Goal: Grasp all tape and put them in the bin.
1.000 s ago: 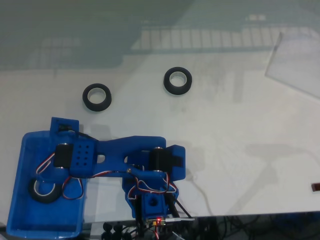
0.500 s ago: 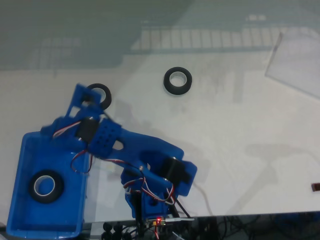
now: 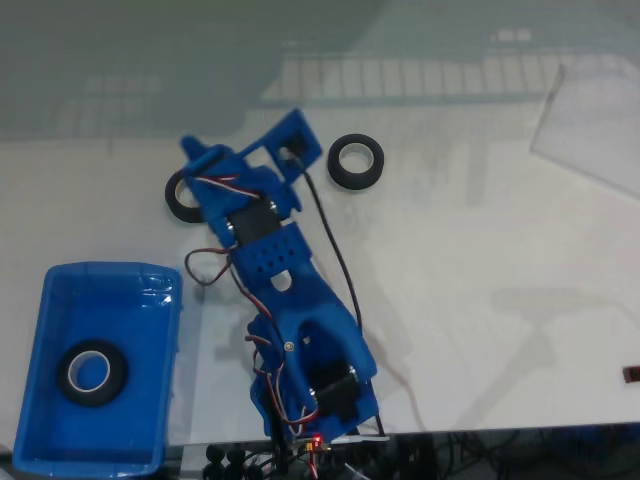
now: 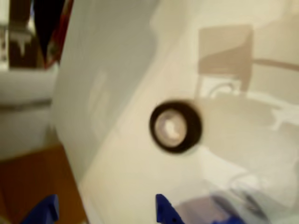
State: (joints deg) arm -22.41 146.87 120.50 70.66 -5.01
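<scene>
The blue bin (image 3: 48,300) stands at the front left, and one black tape roll (image 3: 91,372) with a pale core lies flat inside it. Two more tape rolls lie on the white table. One roll (image 3: 181,198) is partly hidden under my gripper's left side, and the other roll (image 3: 356,162) lies free just right of it. My blue gripper (image 3: 250,148) reaches out between these two. In the wrist view a blurred roll (image 4: 175,127) lies ahead of the gripper (image 4: 105,212), slightly to the right. The fingertips (image 4: 163,211) stand wide apart with nothing between them.
A clear plastic sheet (image 3: 592,128) lies at the back right. A small dark object (image 3: 632,374) sits at the right edge. The arm's base and cables (image 3: 310,440) are at the table's front edge. In the wrist view the table edge (image 4: 70,154) runs along the left.
The arm has swung out of the bin, back and to the right, to the two rolls on the table. The roll in the bin has stayed where it lay.
</scene>
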